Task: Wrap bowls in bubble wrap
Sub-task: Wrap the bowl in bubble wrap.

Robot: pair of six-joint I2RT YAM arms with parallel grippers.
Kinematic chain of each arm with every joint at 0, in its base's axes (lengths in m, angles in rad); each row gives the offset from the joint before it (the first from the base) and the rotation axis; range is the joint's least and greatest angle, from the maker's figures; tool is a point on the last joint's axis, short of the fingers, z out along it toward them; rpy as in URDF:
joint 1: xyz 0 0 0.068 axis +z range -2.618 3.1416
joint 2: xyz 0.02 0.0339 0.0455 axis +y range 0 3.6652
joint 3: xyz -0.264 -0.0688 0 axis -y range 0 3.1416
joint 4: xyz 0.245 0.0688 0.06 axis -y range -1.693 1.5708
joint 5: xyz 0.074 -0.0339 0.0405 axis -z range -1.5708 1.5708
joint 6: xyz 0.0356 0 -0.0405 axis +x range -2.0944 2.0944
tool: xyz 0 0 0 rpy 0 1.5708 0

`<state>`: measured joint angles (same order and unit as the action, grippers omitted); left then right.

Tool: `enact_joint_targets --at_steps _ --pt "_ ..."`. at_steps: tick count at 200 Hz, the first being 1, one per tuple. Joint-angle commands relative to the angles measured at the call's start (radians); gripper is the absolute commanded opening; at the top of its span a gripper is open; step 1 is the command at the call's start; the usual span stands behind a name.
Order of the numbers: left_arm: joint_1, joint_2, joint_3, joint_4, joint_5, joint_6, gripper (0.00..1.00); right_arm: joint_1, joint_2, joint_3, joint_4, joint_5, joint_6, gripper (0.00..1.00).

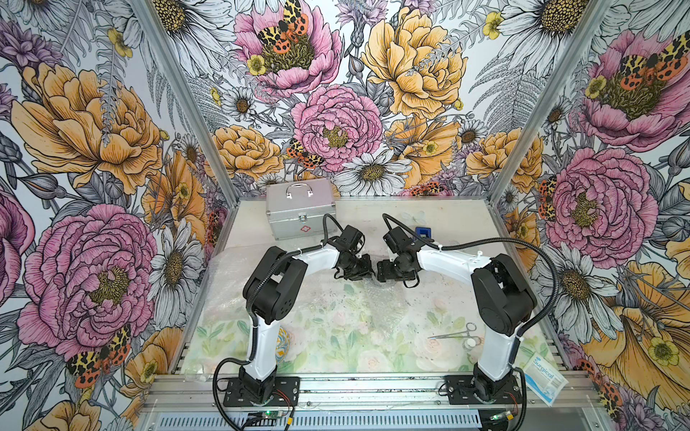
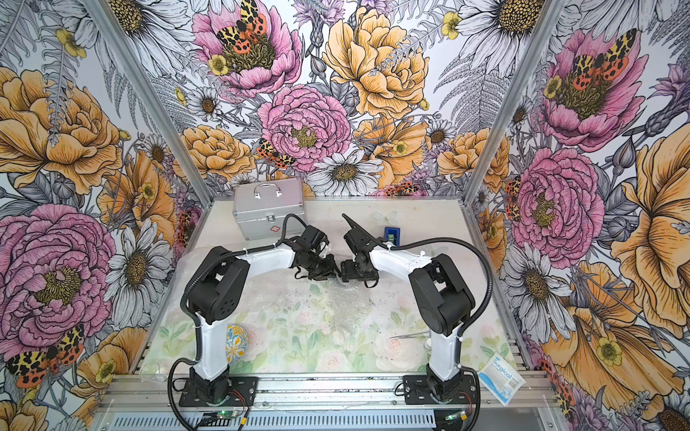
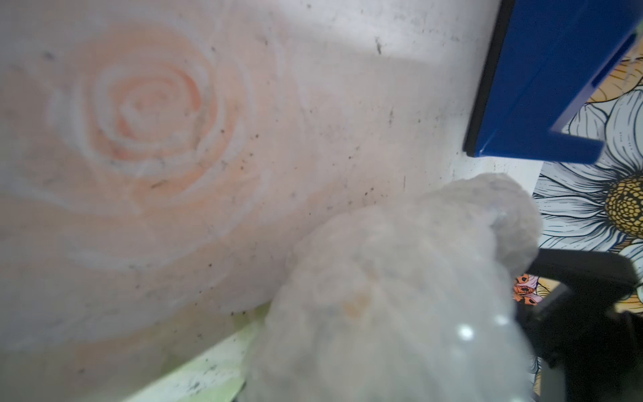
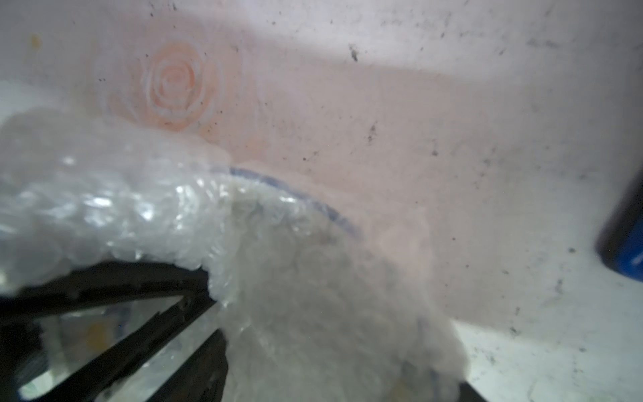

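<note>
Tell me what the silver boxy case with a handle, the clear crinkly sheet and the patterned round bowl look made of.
Silver case: likely aluminium, with a matt brushed sheen and a shiny metal clasp.
Clear crinkly sheet: plastic bubble wrap, translucent with glinting bubbles.
Patterned round bowl: probably glazed ceramic with a smooth painted blue-and-yellow surface; it is partly hidden.

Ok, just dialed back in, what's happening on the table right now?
Both arms meet mid-table over a bowl mostly covered in bubble wrap. The left gripper looks pinched on a fold of the wrap. The right gripper sits close against the bundle, its grip unclear. A second bowl lies unwrapped by the left arm's base.
</note>
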<state>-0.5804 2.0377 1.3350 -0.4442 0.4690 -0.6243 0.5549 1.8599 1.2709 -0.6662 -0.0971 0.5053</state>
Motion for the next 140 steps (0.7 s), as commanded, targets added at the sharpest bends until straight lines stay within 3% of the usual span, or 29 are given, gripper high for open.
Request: enact_joint_targets --at_steps 1,39,110,120,140 --pt "-0.009 0.015 -0.015 0.006 -0.024 -0.012 0.17 -0.016 -0.103 -0.026 -0.02 0.044 0.023 0.79" --pt "-0.004 0.003 -0.017 0.008 -0.052 -0.027 0.13 -0.055 -0.205 -0.1 -0.028 0.017 0.045 0.81" --pt "-0.016 -0.067 -0.046 0.053 -0.052 -0.063 0.18 -0.039 -0.105 -0.059 -0.046 -0.035 0.016 0.9" --pt "-0.017 -0.072 -0.054 0.067 -0.043 -0.071 0.23 -0.038 -0.099 -0.054 -0.047 -0.035 0.016 0.9" --pt "-0.013 -0.096 -0.085 0.106 -0.03 -0.102 0.48 -0.038 -0.083 -0.053 -0.05 -0.035 0.012 0.88"
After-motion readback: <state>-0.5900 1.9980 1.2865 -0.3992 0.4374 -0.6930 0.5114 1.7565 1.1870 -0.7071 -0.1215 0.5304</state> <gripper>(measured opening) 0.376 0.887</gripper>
